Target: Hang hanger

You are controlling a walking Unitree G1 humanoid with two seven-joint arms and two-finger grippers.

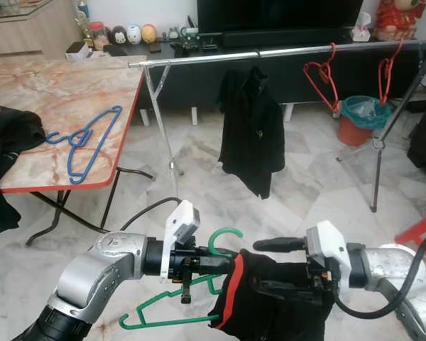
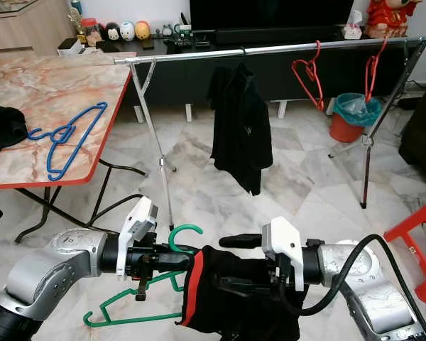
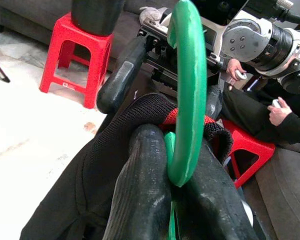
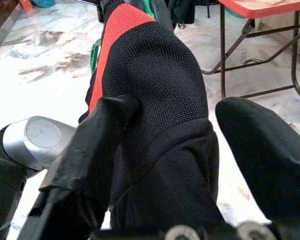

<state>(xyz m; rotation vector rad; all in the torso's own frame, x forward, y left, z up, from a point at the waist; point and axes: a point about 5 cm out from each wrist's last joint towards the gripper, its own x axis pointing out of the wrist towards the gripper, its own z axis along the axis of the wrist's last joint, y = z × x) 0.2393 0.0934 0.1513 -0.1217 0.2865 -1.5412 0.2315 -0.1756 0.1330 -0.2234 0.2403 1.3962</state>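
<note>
Currently, items on view:

- Left gripper [image 3: 172, 175]: low in front of the robot, its 2 black fingers [image 3: 140, 190] pressed together on the neck of a green hanger [image 1: 172, 312], just under the hook.
- Green hanger: held in the air over the floor; hook curls upward beside the gripper, triangular frame hangs below the left arm. 1 end of the frame goes into the black garment.
- Black garment [image 1: 270, 302]: knit cloth with a red band at its edge, draped over the hanger end and lying between the right gripper's fingers, hanging down between both arms.
- Right gripper [image 4: 190, 135]: opposite the left one, fingers spread apart, with the black garment lying between them; 1 finger [image 1: 278, 244] pokes out above the cloth toward the hook.
- Clothes rail [image 1: 284, 51]: silver bar on tripod legs, well beyond the grippers, running across in front of a dark TV cabinet [image 1: 220, 78].
- Black jacket [image 1: 253, 131]: hanging from the middle of the rail.
- Red hangers, 2 [image 1: 323, 77]: hooked on the rail toward the robot's right.
- Marble-pattern table [image 1: 64, 106]: red-edged, to the robot's left; a blue hanger [image 1: 85, 142] lies flat on it, dark clothing [image 1: 11, 131] at its near edge.
- Teal bin in a red bucket [image 1: 360, 117]: on the floor behind the rail.
- Red stool [image 3: 75, 60]: beside a grey sofa; a seated person's hands [image 3: 280, 111] hold a controller, seen in the left wrist view.
</note>
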